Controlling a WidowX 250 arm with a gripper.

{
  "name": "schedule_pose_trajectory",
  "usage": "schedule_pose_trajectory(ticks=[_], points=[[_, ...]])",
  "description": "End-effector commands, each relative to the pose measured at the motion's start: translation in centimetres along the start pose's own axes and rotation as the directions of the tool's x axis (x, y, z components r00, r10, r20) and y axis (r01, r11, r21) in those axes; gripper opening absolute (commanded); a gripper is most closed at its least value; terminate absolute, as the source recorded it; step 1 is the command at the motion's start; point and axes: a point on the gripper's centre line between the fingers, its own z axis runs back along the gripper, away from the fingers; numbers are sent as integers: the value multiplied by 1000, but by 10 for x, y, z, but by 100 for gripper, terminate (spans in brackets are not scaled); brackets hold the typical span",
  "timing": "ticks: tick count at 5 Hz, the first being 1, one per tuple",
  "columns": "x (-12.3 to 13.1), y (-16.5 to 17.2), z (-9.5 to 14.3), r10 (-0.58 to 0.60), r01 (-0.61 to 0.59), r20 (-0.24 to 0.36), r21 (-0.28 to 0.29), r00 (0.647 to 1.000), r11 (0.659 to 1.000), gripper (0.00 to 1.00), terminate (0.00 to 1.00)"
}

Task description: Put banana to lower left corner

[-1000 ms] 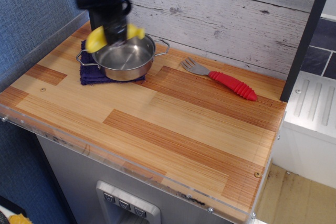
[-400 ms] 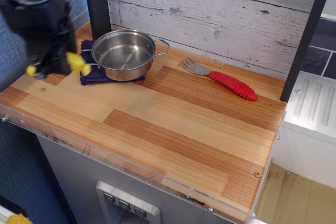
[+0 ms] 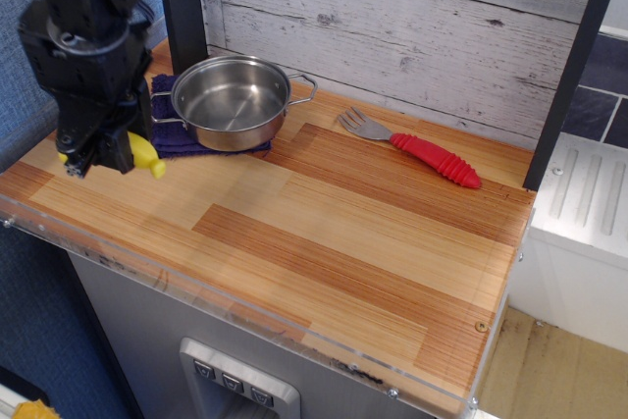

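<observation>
The yellow toy banana (image 3: 144, 155) is held in my black gripper (image 3: 101, 157), which is shut on it. Only its right end and a small tip at the left show; the middle is hidden by the fingers. The gripper hangs just above the left part of the striped wood tabletop, left of the steel pot. The lower left corner (image 3: 22, 205) of the tabletop, with its clear acrylic edge strip, lies below and to the left of the gripper. I cannot tell whether the banana touches the wood.
A steel pot (image 3: 231, 102) stands on a dark blue cloth (image 3: 182, 140) at the back left. A red-handled fork (image 3: 417, 152) lies at the back right. A dark post (image 3: 183, 7) stands behind the pot. A wood-plank wall runs along the back.
The gripper has carried the banana from above the pot's rim to the left and forward, then lowered it toward the tabletop near the left edge.
</observation>
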Motion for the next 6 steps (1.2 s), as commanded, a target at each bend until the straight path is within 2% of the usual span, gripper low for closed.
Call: schedule_pose_trajectory(ticks=[1, 3, 5, 6], points=[[6, -15, -19, -101, 99, 82, 21, 992, 995, 0, 0], [7, -19, -43, -102, 97, 95, 59, 990, 994, 0, 0], [8, -15, -61, -87, 78, 75, 116, 993, 990, 0, 0], [13, -11, -64, -64, 51, 100, 131, 993, 990, 0, 0]])
